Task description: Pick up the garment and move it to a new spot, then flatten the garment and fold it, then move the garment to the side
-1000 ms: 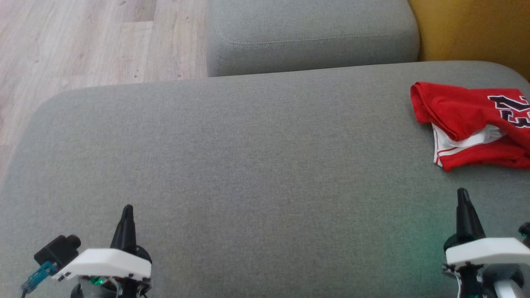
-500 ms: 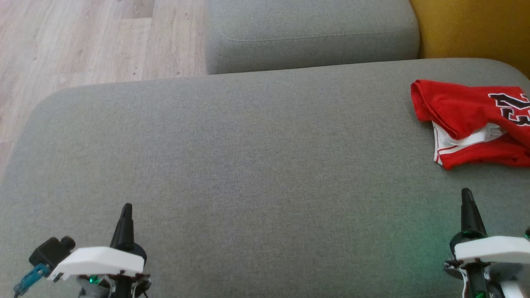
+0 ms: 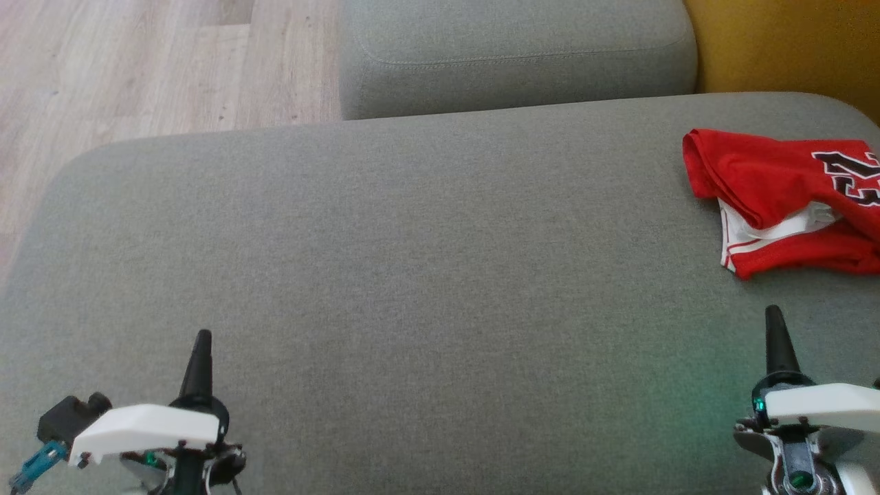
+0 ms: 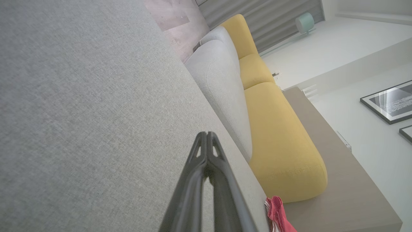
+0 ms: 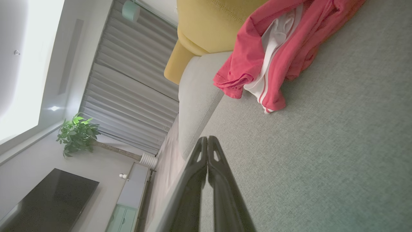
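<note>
I judge the job to be at or very near its end. The garment [image 3: 784, 203], a red jersey with white trim and dark lettering, lies in a compact, layered bundle on the grey sofa cushion [image 3: 412, 275], up ahead of my right hand [image 3: 775, 326] and a little to its outer side, near but apart from it. In the right wrist view the bundle sits beyond the fingertips, with bare cushion between. It looks folded over on itself, though loosely, with a white-trimmed layer poking out at the near corner. My left hand [image 3: 200, 350] is well apart from it, far across the cushion. Both hands are pinched fully together and carry nothing, fingers pressed tip to tip in each wrist view. If the fold counts as good enough, nothing is left; if not, I would tidy that loose corner.
</note>
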### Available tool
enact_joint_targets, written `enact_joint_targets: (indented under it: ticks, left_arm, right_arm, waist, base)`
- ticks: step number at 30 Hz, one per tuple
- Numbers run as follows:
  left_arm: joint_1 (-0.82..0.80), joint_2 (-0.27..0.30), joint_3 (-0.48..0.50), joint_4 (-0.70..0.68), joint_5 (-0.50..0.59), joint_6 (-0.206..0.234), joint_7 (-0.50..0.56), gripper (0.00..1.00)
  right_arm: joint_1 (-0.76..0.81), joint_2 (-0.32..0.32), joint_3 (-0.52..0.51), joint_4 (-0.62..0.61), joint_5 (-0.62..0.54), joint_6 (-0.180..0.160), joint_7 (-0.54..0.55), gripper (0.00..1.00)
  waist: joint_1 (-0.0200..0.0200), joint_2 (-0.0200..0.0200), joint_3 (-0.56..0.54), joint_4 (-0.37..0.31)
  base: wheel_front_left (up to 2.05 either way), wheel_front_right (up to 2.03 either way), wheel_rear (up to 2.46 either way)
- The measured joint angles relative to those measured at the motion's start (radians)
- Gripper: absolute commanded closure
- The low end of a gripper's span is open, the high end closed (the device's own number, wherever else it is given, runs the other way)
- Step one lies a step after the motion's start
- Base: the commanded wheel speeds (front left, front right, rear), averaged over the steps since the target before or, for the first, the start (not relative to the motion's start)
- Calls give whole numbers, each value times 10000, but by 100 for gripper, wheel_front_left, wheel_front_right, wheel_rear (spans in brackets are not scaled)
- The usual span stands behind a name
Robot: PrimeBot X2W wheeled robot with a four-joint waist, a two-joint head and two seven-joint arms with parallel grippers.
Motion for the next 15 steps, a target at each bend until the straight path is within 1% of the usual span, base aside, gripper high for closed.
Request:
enact_joint_targets:
  ticks: [9, 11, 15]
  left_arm:
    - [-51, 0, 75, -13, -1018, -12, 263, 100]
    - [-78, 0, 113, -21, -1258, -86, 291, 100]
    - [-188, 0, 259, -29, -1710, -96, 418, 100]
  right_arm:
    - [-3, 96, -169, -2, 922, 0, 221, 100]
    - [-5, 111, -188, -4, 1122, 0, 280, 100]
    - [-15, 196, -247, -31, 1524, 0, 380, 100]
  waist:
    - [0, 0, 52, -14]
    - [0, 0, 62, -17]
    - [0, 0, 85, -23]
  base:
    - [0, 0, 0]
    - [0, 0, 0]
    - [0, 0, 0]
